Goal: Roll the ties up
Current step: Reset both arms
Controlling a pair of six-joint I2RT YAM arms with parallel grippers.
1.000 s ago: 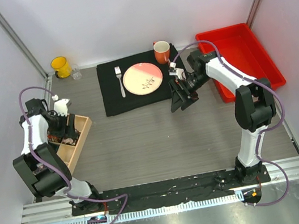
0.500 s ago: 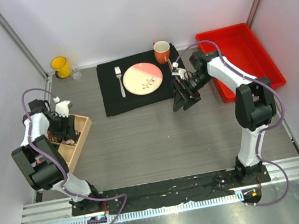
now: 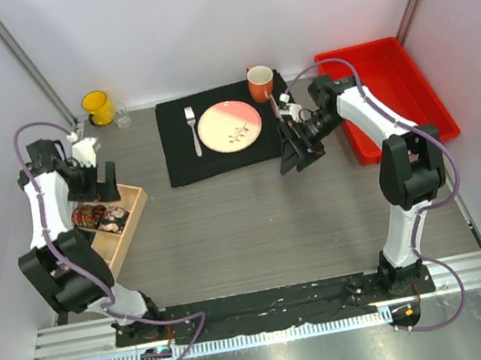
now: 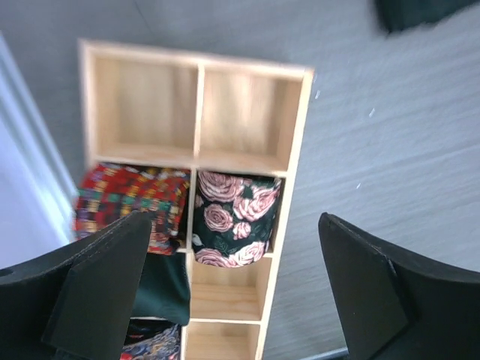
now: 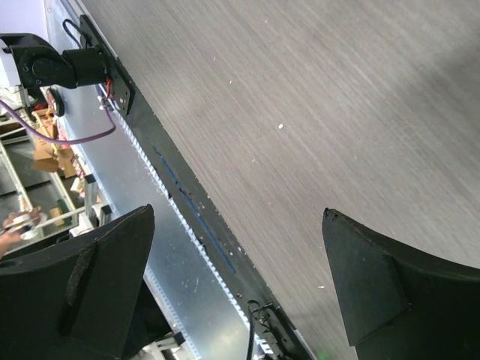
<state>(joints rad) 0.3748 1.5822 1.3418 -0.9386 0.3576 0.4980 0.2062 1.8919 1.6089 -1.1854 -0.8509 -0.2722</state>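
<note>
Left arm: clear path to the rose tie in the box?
Likely yes. The left gripper is open above the box, and the rose tie sits uncovered in its compartment, nothing over it.

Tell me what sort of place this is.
Most likely a robot test cell staged as a home scene: plain white panel walls box in the grey wood-grain table, a pink plate sits on a black rectangular placemat, and rolled patterned ties sit in a pale wooden divided box.
</note>
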